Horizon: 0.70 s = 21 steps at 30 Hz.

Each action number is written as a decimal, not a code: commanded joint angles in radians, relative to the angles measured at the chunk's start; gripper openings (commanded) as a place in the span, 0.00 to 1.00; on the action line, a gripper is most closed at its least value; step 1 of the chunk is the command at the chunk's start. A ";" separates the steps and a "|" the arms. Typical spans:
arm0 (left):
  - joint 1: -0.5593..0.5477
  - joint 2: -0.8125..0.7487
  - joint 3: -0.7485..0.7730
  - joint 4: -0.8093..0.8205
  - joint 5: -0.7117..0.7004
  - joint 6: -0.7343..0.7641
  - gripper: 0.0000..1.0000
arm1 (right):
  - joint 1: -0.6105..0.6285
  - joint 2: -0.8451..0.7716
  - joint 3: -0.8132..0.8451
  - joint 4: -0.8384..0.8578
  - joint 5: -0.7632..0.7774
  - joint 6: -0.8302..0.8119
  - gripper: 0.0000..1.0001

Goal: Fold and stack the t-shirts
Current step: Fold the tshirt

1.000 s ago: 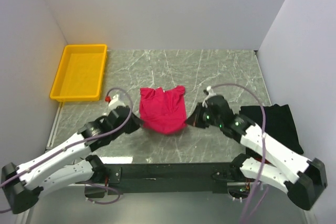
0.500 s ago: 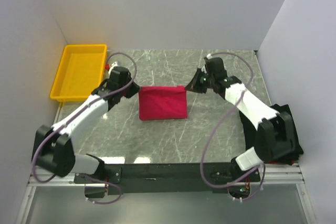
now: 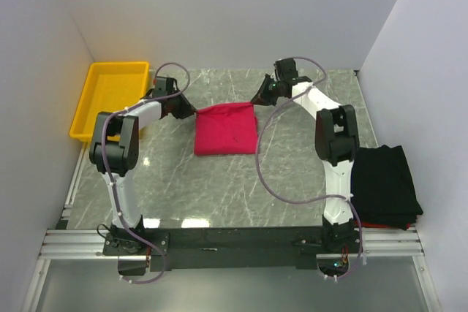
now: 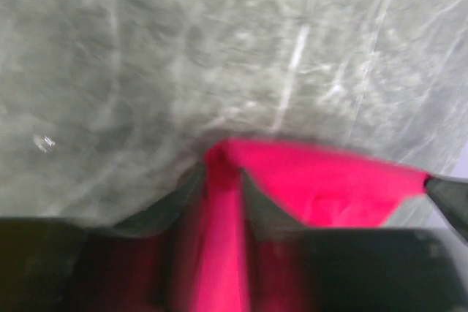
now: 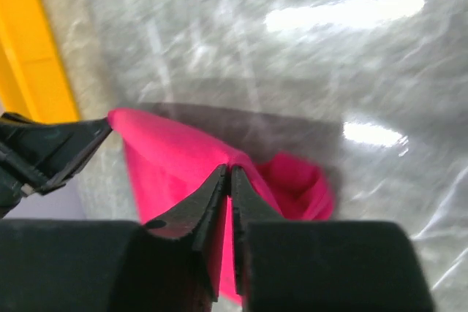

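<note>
Seen from above, a pink t-shirt (image 3: pixel 227 131) lies folded into a near-square on the marbled surface (image 3: pixel 219 188), in the upper middle of the frame. The right fingers (image 5: pixel 191 213) pinch its upper right corner, almost shut on the cloth. Cloth also runs between the left fingers (image 4: pixel 186 193) at the upper left corner, but blur hides whether they clamp it. A black t-shirt (image 3: pixel 384 184) lies folded at lower right. This fold looks laid down; the next move likely calls for letting go of both corners cleanly, then stacking.
</note>
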 commanded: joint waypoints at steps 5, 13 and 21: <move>0.059 -0.051 0.016 0.125 0.144 0.004 0.58 | -0.061 0.005 0.110 -0.083 0.053 -0.040 0.41; -0.066 -0.292 -0.148 0.074 -0.074 -0.074 0.35 | 0.034 -0.263 -0.236 0.075 0.142 -0.040 0.43; -0.264 -0.199 -0.232 0.185 -0.054 -0.120 0.01 | 0.150 -0.181 -0.265 0.150 0.101 -0.018 0.40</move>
